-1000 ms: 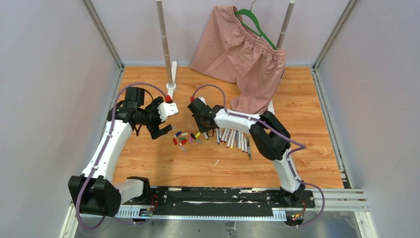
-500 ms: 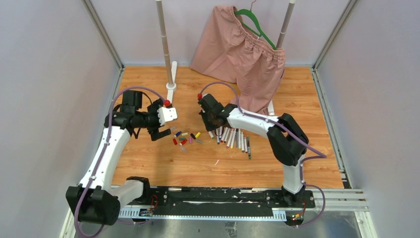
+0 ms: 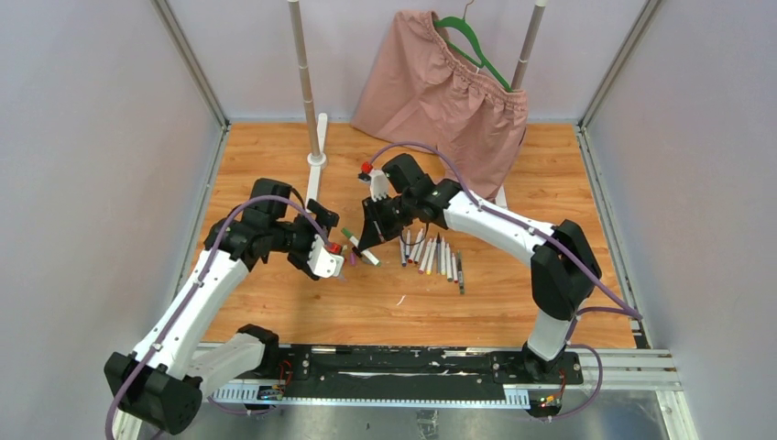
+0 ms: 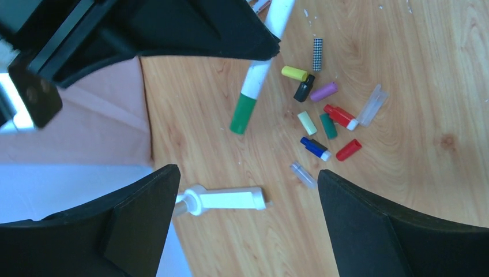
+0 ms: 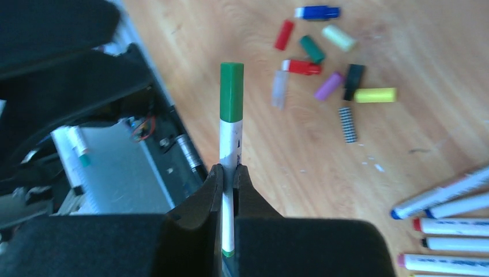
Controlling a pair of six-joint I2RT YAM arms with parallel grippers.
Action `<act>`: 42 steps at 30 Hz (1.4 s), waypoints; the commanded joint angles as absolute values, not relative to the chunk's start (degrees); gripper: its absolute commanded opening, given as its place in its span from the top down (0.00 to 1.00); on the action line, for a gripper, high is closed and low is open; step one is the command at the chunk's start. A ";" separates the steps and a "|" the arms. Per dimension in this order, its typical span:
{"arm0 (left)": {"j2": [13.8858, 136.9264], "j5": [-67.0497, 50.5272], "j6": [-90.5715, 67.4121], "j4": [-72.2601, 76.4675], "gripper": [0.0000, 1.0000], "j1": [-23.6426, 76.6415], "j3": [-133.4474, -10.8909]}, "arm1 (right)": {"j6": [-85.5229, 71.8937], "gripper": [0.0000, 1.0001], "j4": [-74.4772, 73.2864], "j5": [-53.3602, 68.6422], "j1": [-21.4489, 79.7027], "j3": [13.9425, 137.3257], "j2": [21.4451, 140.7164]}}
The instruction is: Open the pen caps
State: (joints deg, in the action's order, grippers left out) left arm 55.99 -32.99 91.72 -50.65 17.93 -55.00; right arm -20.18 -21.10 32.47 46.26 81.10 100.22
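- The left gripper (image 4: 248, 173) is released, its two black fingers (image 4: 138, 222) spread wide with nothing between them. It hangs over the wooden table (image 3: 550, 183), pointing towards the middle.
- Ahead of its fingers on the wood lies a scatter of loose caps (image 4: 323, 115): yellow, black, purple, dark green, blue, two red, a pale one and a couple of clear ones. They lie close together and a few seem to touch.
- A small chequered piece (image 4: 317, 47) lies just beyond the yellow cap.
- The right gripper (image 5: 228, 173) is clenched on a pen (image 5: 230, 144), its fingers pinching the white barrel low down.
- The pen points away from that gripper, out towards the left gripper, and is held above the table.
- The green cap (image 5: 232, 92) is on the pen's far end. In the left wrist view it hangs in the open space ahead of the spread fingers, touching neither of them.
- To the right of the held pen, a row of pens (image 3: 431, 255) lies side by side on the wood, with white barrels and coloured ends.
- Further back, a white post base (image 3: 316, 160) stands on the table with a grey pole (image 3: 302, 73) rising from it.
- At the back, pink shorts (image 3: 440, 92) hang from a green hanger (image 3: 476, 50), their hem reaching the table.
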 commanded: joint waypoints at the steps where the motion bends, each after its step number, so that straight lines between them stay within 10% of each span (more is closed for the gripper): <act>1: 57.72 -29.79 96.11 -50.18 0.06 22.01 -57.63 | -21.54 1.00 -23.55 45.17 46.47 84.55 98.97; 10: 58.94 -24.99 96.88 -50.19 0.31 26.63 -57.24 | -22.08 1.00 -23.51 52.31 46.42 87.01 100.60; 19: 60.17 -22.72 93.66 -50.10 0.86 26.63 -58.75 | -21.62 0.99 -23.55 52.51 46.45 86.55 101.53; 21: 60.47 -22.59 91.97 -49.80 1.00 26.63 -59.44 | -22.15 0.82 -23.51 50.29 46.56 85.76 101.51; 29: 61.35 -22.91 80.32 -48.08 1.00 26.58 -61.19 | -35.76 0.70 -4.22 39.00 47.97 73.29 95.22; 42: 58.75 -20.68 75.18 -48.17 1.00 26.63 -58.40 | -42.81 0.94 7.49 37.20 47.85 66.72 91.87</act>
